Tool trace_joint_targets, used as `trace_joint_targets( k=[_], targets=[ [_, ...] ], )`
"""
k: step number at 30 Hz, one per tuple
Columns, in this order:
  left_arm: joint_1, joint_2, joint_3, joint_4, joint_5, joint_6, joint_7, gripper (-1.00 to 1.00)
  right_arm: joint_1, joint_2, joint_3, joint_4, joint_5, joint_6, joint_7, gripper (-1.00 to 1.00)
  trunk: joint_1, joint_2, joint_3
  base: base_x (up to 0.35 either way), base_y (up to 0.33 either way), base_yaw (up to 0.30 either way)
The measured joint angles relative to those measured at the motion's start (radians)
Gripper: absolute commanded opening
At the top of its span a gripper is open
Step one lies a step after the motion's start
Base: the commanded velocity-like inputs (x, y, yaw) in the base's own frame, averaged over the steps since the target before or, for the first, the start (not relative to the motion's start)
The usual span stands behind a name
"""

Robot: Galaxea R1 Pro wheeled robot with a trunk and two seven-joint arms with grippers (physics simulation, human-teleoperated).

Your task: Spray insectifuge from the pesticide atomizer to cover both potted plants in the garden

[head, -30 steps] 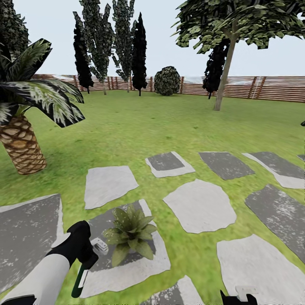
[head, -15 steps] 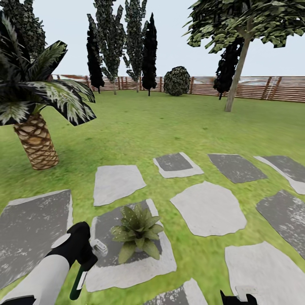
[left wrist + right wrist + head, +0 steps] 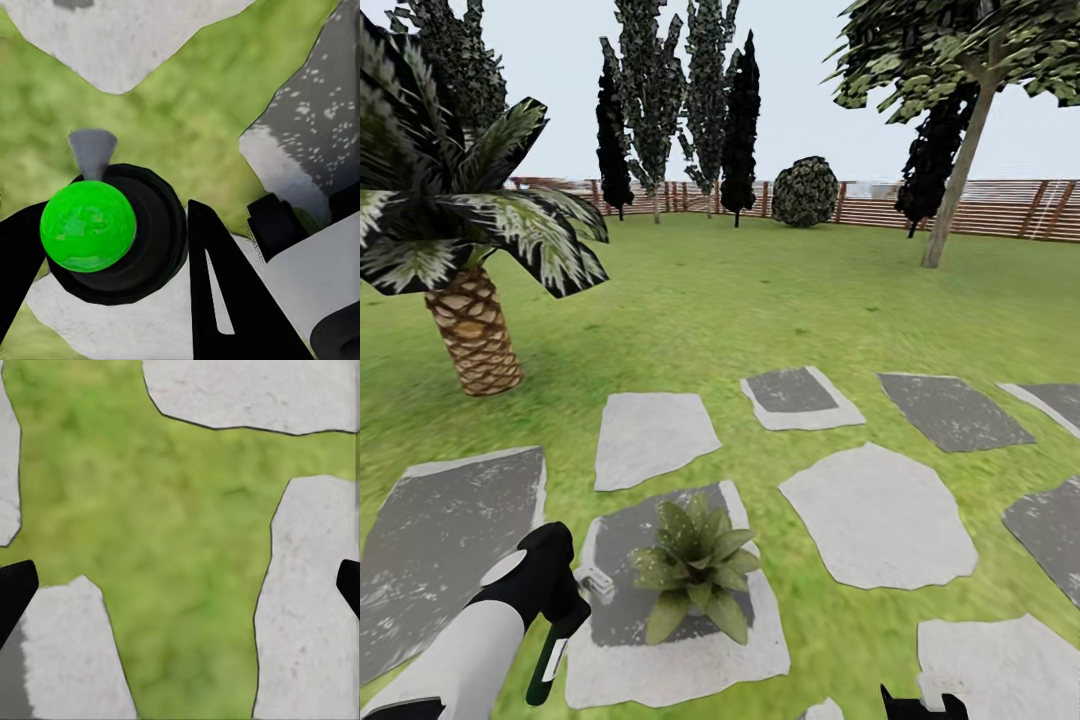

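On the garden [image 3: 780, 300] stepping stones, the left end effector [image 3: 565, 615] grips the pesticide atomizer [image 3: 547, 665] just beside a potted plant [image 3: 695, 570]; spraying it comes next.

The white-sleeved left arm with its black wrist reaches forward and down at the lower left of the head view. Its black two-fingered left gripper [image 3: 567, 612] is clamped around the slim dark-green spray bottle with a grey nozzle, which hangs from it bottom end down. The black right gripper [image 3: 922, 704] sits low at the bottom edge, its two dark fingertips [image 3: 15, 592] spread wide apart with nothing between them.
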Motion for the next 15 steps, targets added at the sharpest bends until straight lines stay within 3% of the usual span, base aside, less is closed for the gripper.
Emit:
trace_joint_targets(
  k=[4,9,15],
  targets=[
    [0.001,-0.001,0.002,0.001,0.002,0.0,0.004,-1.0,0.0,-0.001,0.0,0.0,0.0,0.0,0.0,1.0,0.0,0.0,0.0,0.018,-0.219,0.0],
    [0.0,0.001,0.002,0.001,0.0,0.0,0.004,-1.0,0.0,0.0,0.0,0.0,0.0,0.0,0.0,1.0,0.0,0.0,0.0,0.001,-0.041,0.004],
    [0.0,0.001,0.001,0.0,0.0,0.0,0.006,-1.0,0.0,0.0,0.0,0.0,0.0,0.0,0.0,1.0,0.0,0.0,0.0,0.011,-0.002,0.206]
  ],
)
